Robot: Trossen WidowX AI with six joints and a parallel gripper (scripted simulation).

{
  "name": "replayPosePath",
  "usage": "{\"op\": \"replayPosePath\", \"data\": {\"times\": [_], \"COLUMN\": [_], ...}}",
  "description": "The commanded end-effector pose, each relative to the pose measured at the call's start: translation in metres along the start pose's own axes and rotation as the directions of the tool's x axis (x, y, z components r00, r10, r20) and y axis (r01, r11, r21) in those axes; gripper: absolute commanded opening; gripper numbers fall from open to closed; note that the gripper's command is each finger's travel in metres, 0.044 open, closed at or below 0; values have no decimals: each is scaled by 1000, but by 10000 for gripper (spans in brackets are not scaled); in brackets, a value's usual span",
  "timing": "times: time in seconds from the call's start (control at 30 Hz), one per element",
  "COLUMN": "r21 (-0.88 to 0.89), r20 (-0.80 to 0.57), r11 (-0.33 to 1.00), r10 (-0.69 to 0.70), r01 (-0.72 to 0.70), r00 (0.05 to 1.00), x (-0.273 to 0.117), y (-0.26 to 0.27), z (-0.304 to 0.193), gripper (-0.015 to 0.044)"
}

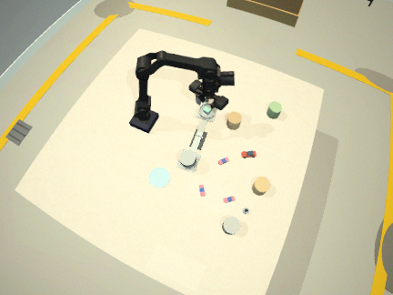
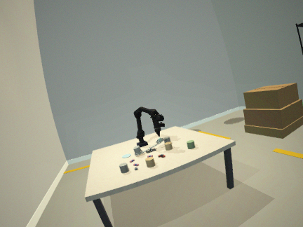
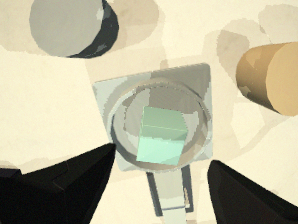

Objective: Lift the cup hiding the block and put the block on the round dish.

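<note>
A mint-green block (image 1: 206, 109) (image 3: 161, 146) lies uncovered in the round holder at one end of the balance (image 1: 200, 130) (image 3: 171, 192). My gripper (image 1: 210, 102) (image 2: 158, 136) (image 3: 162, 160) is open and empty above that end, its fingertips to either side of the block in the wrist view. A grey cup (image 2: 167, 139) (image 3: 65, 25) stands on the table beyond that end, mostly hidden by the arm in the top view. The other grey cup (image 1: 187, 158) (image 2: 137, 150) stands on the balance's opposite end. The round light-blue dish (image 1: 159, 178) (image 2: 126, 155) lies beside that end, with nothing on it.
A tan cylinder (image 1: 234, 120) (image 3: 280, 77) stands near the block's end. Farther off are a green cylinder (image 1: 274, 110), another tan cylinder (image 1: 261, 185), a grey cylinder (image 1: 231, 226), a red toy car (image 1: 248, 154), several small pink-and-blue pieces and a small dark object (image 1: 246, 210).
</note>
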State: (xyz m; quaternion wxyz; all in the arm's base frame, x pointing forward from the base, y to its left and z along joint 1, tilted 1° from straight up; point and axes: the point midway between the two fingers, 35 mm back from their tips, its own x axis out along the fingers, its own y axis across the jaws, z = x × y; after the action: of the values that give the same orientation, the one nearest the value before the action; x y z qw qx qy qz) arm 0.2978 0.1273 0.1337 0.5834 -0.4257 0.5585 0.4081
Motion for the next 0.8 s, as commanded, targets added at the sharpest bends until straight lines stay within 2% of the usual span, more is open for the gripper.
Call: {"op": "replayPosePath", "data": {"times": [0.0, 0.77], "r21": [-6, -6], "r20": [-8, -8], "r11": [1000, 1000], "r10": [3, 3], "r01": [-3, -3], "r00": [1000, 1000], "x": [8, 44], "y": [0, 0], "z": [-1, -2], "gripper": [260, 260]}}
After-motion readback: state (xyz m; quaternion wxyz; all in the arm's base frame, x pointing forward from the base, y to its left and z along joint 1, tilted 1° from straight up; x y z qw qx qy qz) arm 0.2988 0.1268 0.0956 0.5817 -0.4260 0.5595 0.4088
